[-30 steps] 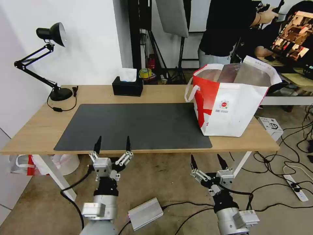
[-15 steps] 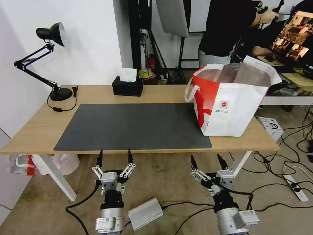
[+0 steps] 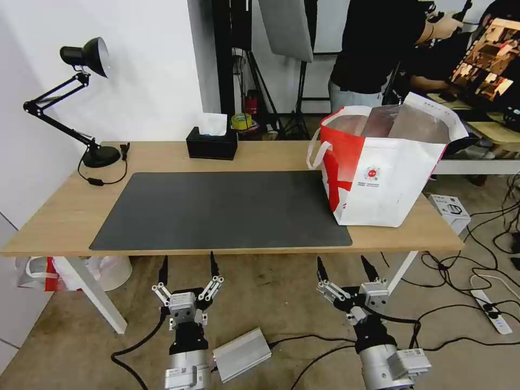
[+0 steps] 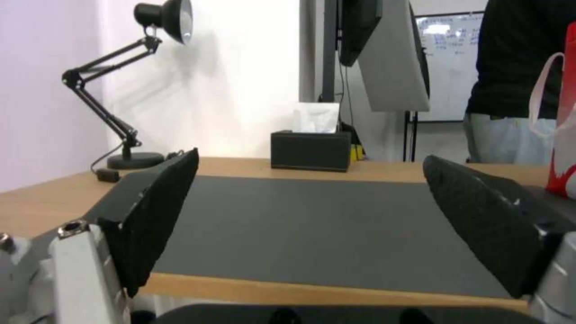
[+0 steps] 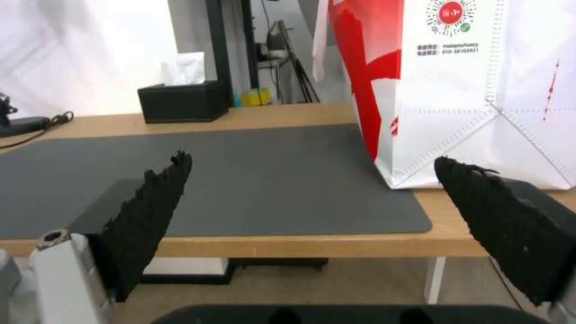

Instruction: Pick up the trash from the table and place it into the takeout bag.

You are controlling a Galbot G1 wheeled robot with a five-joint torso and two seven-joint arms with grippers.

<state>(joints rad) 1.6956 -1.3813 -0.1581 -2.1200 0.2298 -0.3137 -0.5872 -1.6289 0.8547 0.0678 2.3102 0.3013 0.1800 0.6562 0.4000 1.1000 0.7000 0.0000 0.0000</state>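
Observation:
The table [image 3: 70, 211] carries a dark grey mat [image 3: 227, 208] with nothing lying on it. The trash is out of view. At the table's right end stands the white and red takeout bag [image 3: 384, 179], mouth open, foil lining showing; the right wrist view has it [image 5: 480, 90] close ahead. My left gripper [image 3: 188, 259] hangs open and empty in front of the table's front edge, level with the mat's middle [image 4: 312, 216]. My right gripper [image 3: 341, 261] is open and empty too, low in front of the table and just left of the bag.
A black desk lamp [image 3: 86, 97] stands at the far left corner and a black tissue box [image 3: 212, 142] at the back edge. A silver box [image 3: 242, 355], cables and a power strip [image 3: 490, 311] lie on the floor.
My left gripper has dropped from the table's front edge down and back toward me, still open. The right arm, bag and table things have not moved.

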